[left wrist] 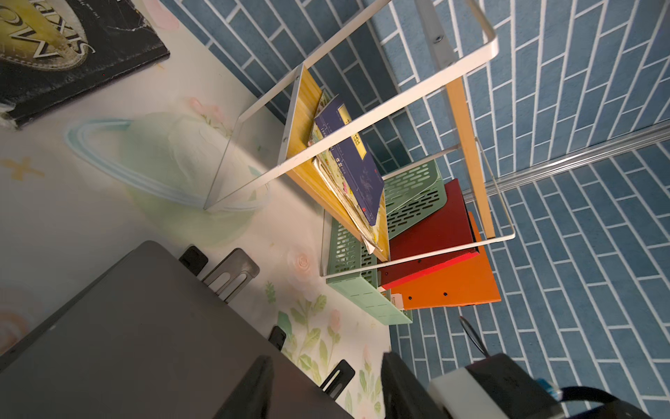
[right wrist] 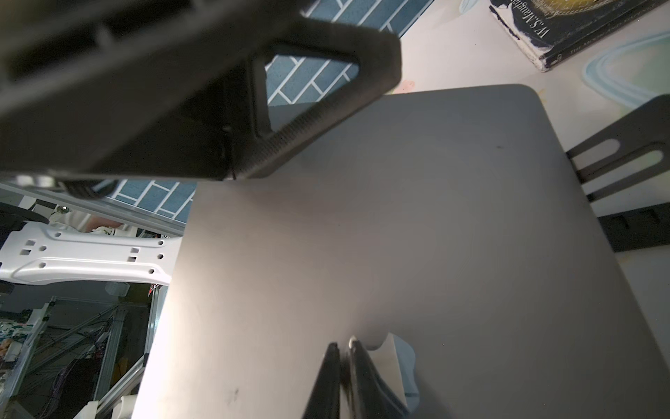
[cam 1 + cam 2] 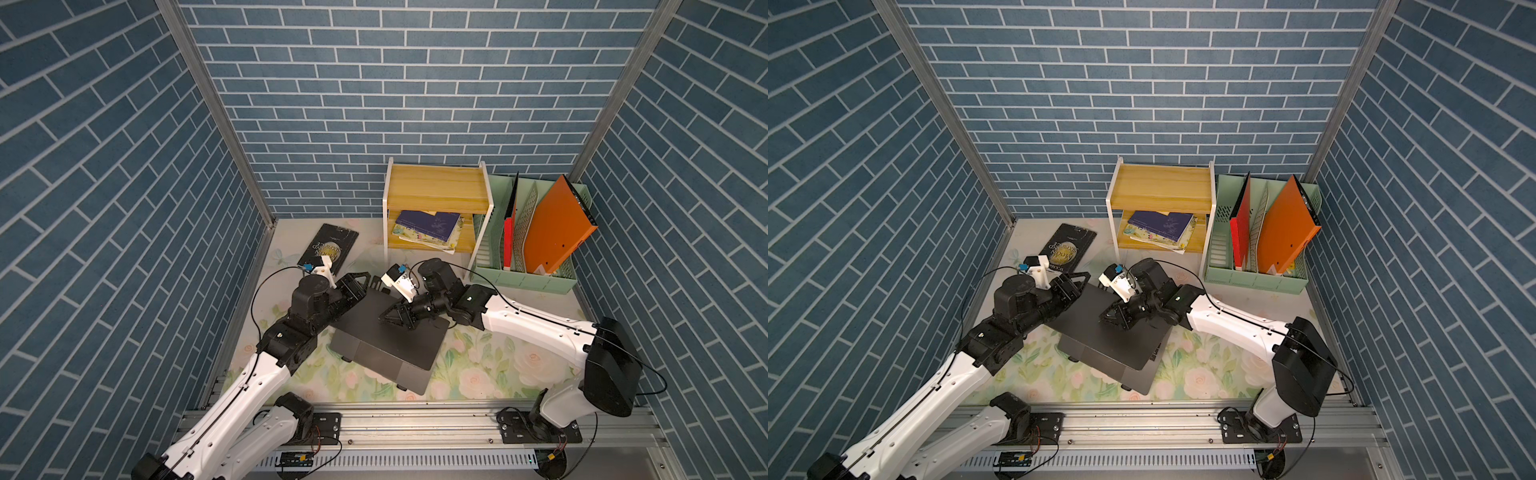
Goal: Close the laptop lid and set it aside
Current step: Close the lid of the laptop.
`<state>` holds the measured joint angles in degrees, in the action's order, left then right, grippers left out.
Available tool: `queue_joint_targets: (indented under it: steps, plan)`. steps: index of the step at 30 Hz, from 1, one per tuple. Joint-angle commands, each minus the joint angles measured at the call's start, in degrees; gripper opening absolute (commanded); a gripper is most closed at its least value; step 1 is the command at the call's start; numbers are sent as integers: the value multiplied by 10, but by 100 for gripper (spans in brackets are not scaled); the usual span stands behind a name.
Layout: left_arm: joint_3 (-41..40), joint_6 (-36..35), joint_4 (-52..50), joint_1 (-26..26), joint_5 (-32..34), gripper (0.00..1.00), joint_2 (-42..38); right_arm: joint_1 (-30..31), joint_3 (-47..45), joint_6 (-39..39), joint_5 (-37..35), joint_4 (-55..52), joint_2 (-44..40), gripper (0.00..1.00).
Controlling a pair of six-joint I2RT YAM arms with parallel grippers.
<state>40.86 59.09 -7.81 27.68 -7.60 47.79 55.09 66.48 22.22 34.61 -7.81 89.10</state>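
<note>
**Two end effectors meet on a lid not yet shut**

Flowered desk (image 3: 478, 365) carries the laptop (image 3: 390, 368) near its middle, propped on a black folding stand (image 1: 232, 270), with its front edge toward the robot. The laptop lid (image 3: 365, 332) leans low over the keyboard but does not look flat on the base, so the closing seems unfinished. The right end effector (image 2: 342, 348) is pinched fully together and holds nothing; its tips press the lid's outer face beside the logo. The left end effector (image 3: 365, 281) stands partly open at the lid's left edge near the far corner, with no visible grip on anything.

The metal shell is probably stiff, fairly heavy and slippery, with a fragile screen inside. Gentle pressure near the free edge suits closing. For carrying, the side edges of the closed body look safer than the lid alone.
</note>
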Motion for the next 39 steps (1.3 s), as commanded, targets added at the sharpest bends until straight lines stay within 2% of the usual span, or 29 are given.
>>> queue_joint_targets:
  steps: [1, 18, 22, 26, 29, 35, 39]
  plan:
    - [-33, -16, 41, 3, 1, 54, -20, -2, -23, 9, 25, -16, 26, 10]
    - [-143, -25, 77, 2, 7, 54, -24, -24, -45, 20, 36, 31, 58, 10]
    - [-158, -27, 92, 2, 7, 54, -17, -25, -64, 19, 33, 70, 35, 10]
    - [-167, -27, 109, 2, 4, 54, -9, -25, -98, 13, 11, 122, -22, 14]
    - [-172, -28, 118, 2, 6, 54, -3, -24, -137, 3, -56, 159, -83, 22]
    - [-179, -28, 136, 1, 3, 54, 9, -41, -238, 15, -173, 223, -225, 54]
    - [-185, -29, 141, 1, 0, 54, 17, -75, -294, 51, -198, 241, -282, 64]
